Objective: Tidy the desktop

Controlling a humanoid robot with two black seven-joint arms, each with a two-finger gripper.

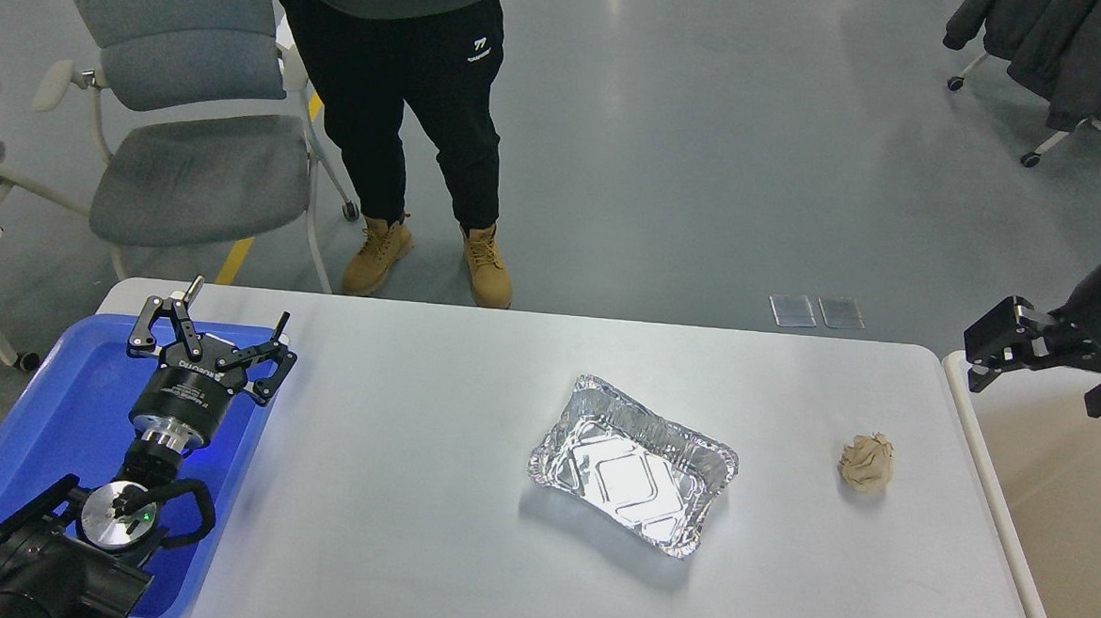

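Observation:
The white desktop [411, 452] fills the lower part of the head view. An empty crinkled foil tray [633, 464] lies right of its middle. A crumpled beige paper ball [867, 461] sits further right, near the table's right edge. My left gripper [235, 307] hangs open over the far edge of the blue tray [24, 470], its fingers spread with nothing between them. My right gripper [986, 355] is at the right edge, over the bin, well above and right of the paper ball; its fingers look parted and empty.
A beige-walled, white-rimmed bin [1069, 487] stands against the table's right side. A person in black trousers and tan boots [426, 255] stands just behind the table. A grey office chair [183, 120] is at the back left.

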